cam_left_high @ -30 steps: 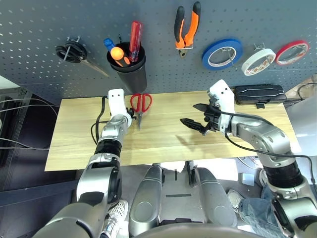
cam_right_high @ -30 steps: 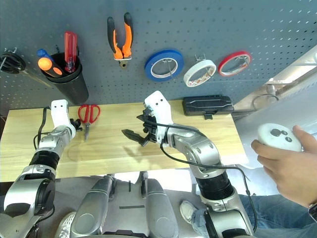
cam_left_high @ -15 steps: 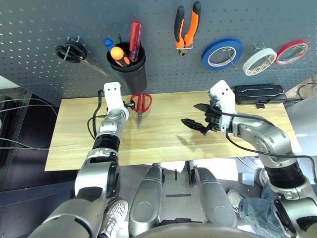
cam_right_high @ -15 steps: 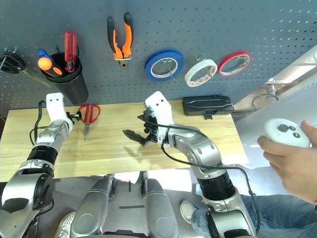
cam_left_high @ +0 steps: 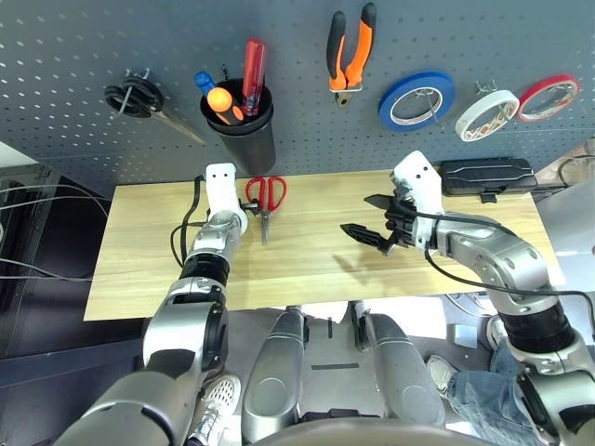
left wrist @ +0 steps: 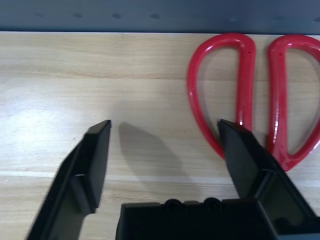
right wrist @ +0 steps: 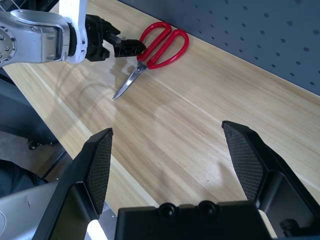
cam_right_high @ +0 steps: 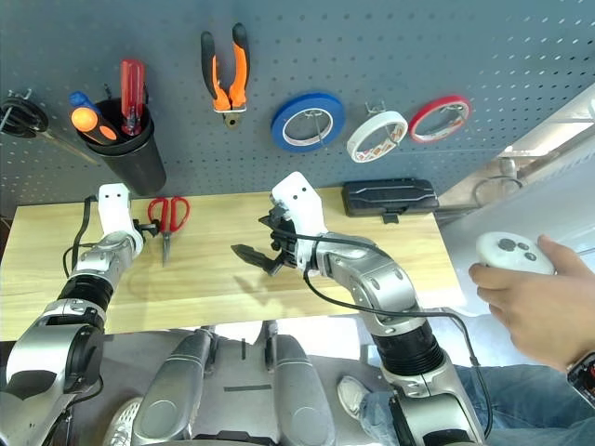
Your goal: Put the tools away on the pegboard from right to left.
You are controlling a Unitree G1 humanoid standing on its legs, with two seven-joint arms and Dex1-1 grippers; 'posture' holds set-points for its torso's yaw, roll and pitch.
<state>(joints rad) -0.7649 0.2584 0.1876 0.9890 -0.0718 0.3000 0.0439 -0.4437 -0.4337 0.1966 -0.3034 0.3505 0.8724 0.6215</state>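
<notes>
Right end effector (cam_left_high: 364, 215) hangs above mid bench (cam_left_high: 307, 260), fingers wide apart, nothing btwn them. Left end effector (left wrist: 165, 137) sits low at the bench's back-left, fingers apart w/ nothing clamped; one finger (left wrist: 245, 160) is just at the near loop of the red-handled scissors (cam_left_high: 265, 195), contact can't be told. Scissors lie flat on the bench near the back edge, handles toward the pegboard (cam_left_high: 74, 56), blades toward the robot. On the pegboard, L to R: black-handled scissors (cam_left_high: 135, 98), black cup (cam_left_high: 242, 130) w/ screwdrivers (cam_left_high: 253, 74), pliers (cam_left_high: 351, 51), blue tape (cam_left_high: 416, 99), whitish tape roll (cam_left_high: 484, 114), red tape (cam_left_high: 548, 98).
</notes>
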